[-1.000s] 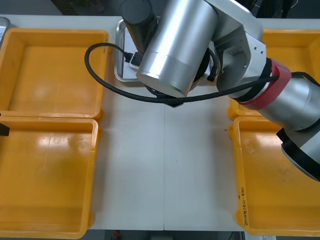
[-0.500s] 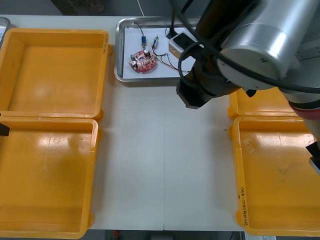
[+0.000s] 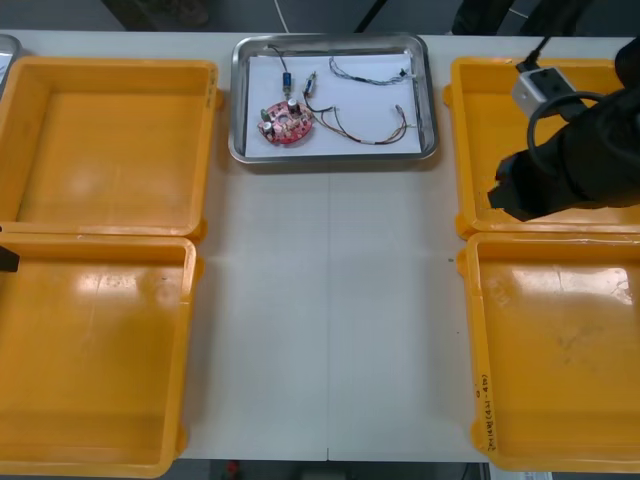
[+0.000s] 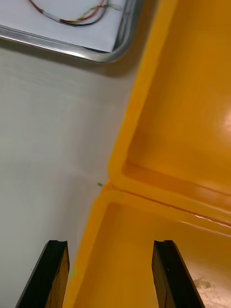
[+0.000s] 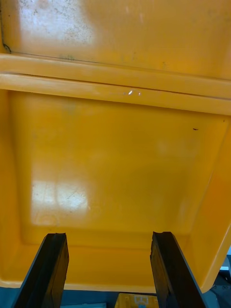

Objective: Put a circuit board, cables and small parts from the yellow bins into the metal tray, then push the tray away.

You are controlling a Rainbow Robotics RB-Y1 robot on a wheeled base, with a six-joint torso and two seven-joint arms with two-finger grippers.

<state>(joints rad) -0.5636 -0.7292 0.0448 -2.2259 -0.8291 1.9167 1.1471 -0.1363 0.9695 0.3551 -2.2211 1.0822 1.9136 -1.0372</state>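
Red circuit board (image 3: 284,123), cables (image 3: 362,140), perhaps small metal parts (image 3: 287,79) lie in tray (image 3: 330,160).

The front camera is hanging above the arms and looking steeply down, taking in the whole table (image 3: 330,330), four yellow bins (image 3: 100,140) and the metal tray (image 3: 330,160) at the far edge. The right wrist camera is riding low behind the right gripper (image 4: 110,274), facing the seam between the right-hand bins (image 4: 183,120); it is sharing that seam, some table and a tray corner with the front view. The left wrist camera is sitting close behind the left gripper (image 5: 108,272), staring into the left-hand bins (image 5: 120,168), probably the front view's pair.
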